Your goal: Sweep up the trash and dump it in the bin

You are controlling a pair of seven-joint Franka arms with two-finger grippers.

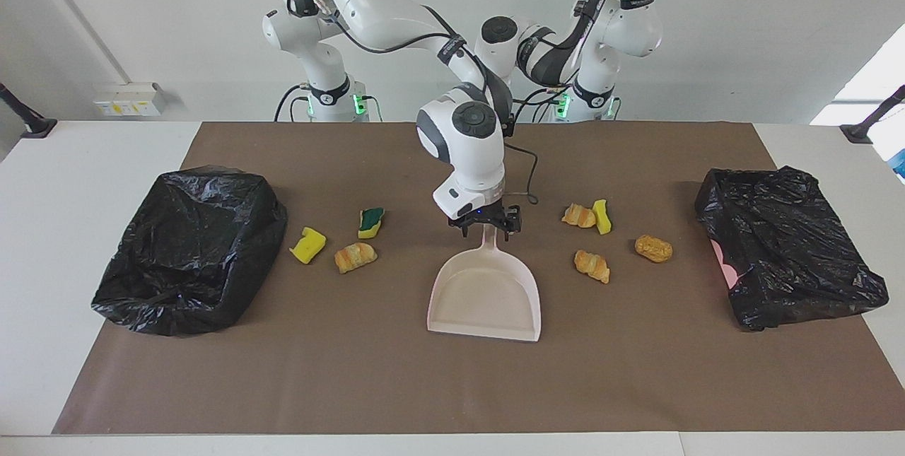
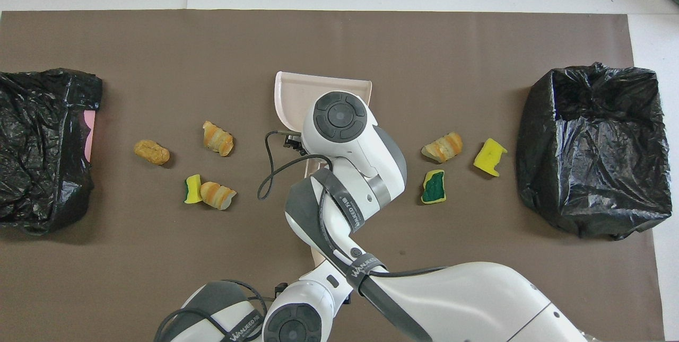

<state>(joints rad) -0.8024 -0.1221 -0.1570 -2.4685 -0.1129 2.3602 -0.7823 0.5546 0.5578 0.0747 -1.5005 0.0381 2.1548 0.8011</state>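
Seven trash pieces point(image 1: 355, 256) lie scattered beside the dustpan point(image 1: 485, 300).

Brown mat point(image 1: 368, 385) on white table point(image 1: 63, 180); wall socket point(image 1: 129, 98).

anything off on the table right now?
Nothing spilled or damaged. The seven trash pieces lie loose on the mat, as expected. One quirk: the bin at the left arm's end shows a pink patch where its black bag has slipped.
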